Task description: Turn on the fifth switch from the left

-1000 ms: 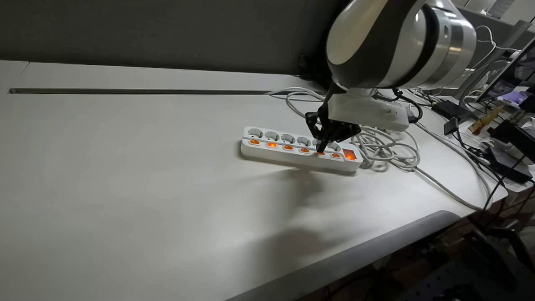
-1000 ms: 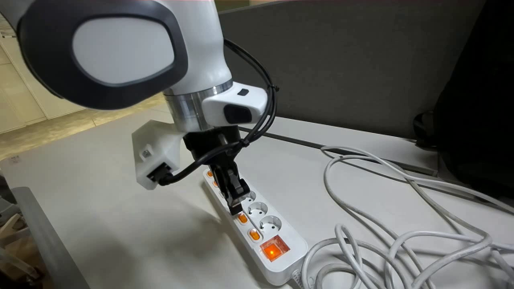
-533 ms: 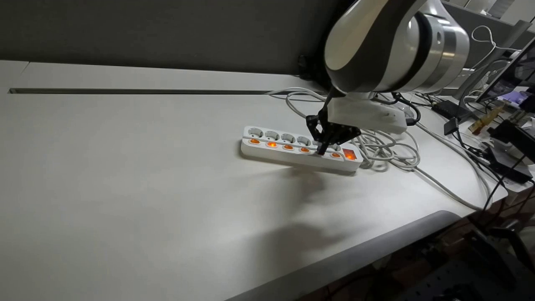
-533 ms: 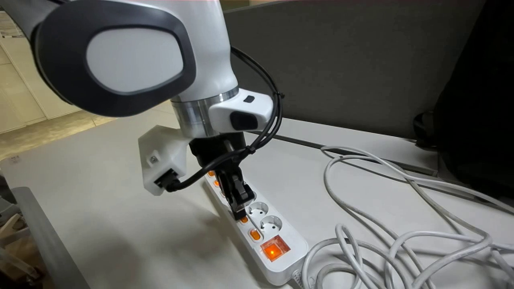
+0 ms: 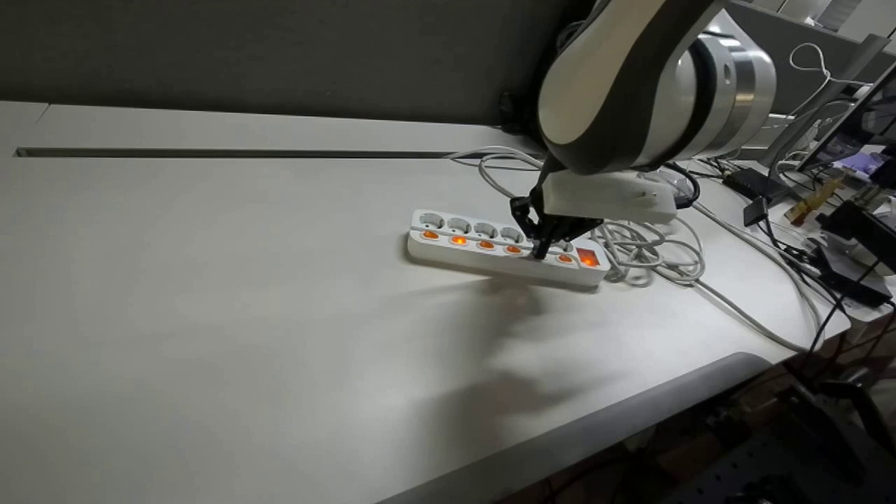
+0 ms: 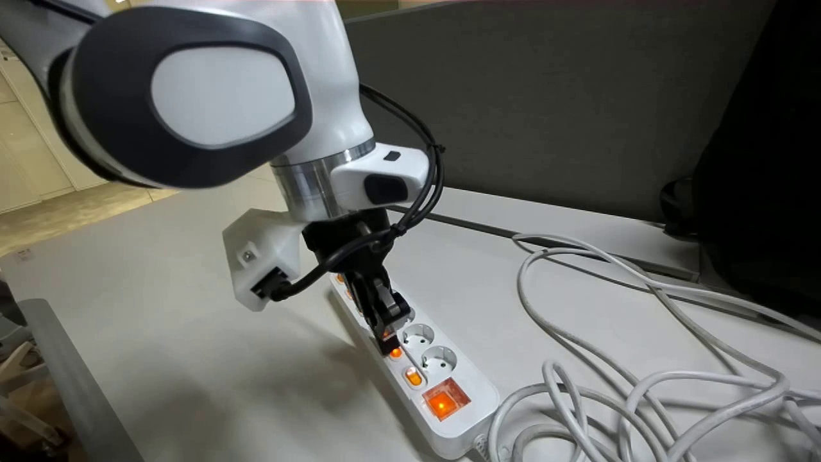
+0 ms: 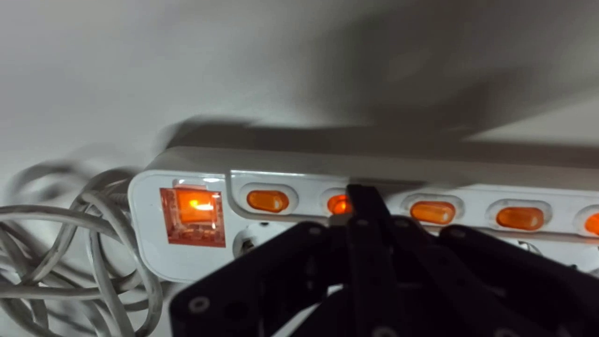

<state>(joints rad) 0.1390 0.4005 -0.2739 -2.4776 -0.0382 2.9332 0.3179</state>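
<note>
The white power strip [image 5: 490, 262] lies on the table and shows in both exterior views [image 6: 442, 366] and the wrist view [image 7: 281, 161]. My gripper [image 5: 539, 253] is shut and empty, its fingertips down at the fifth switch. In the wrist view the fifth switch [image 7: 339, 204] glows orange-red and the fingertips [image 7: 365, 191] cover its right part. In an exterior view it also glows [image 6: 396, 353] just beside the fingertips [image 6: 389, 346]. Elsewhere the gripper hides it. Whether the tips press on it I cannot tell. The sixth switch [image 7: 267, 201] and fourth switch [image 7: 433, 212] look unlit.
The large square main switch [image 5: 587, 257] at the strip's cable end is lit. The second switch [image 5: 458, 240] is lit too. Coiled white cable [image 5: 651, 252] lies beside that end. A dark partition [image 5: 280, 56] stands behind the table.
The fingertips have come down onto the fifth switch, which now glows. The strip has shifted slightly towards its cable end. The arm has lowered a little.
</note>
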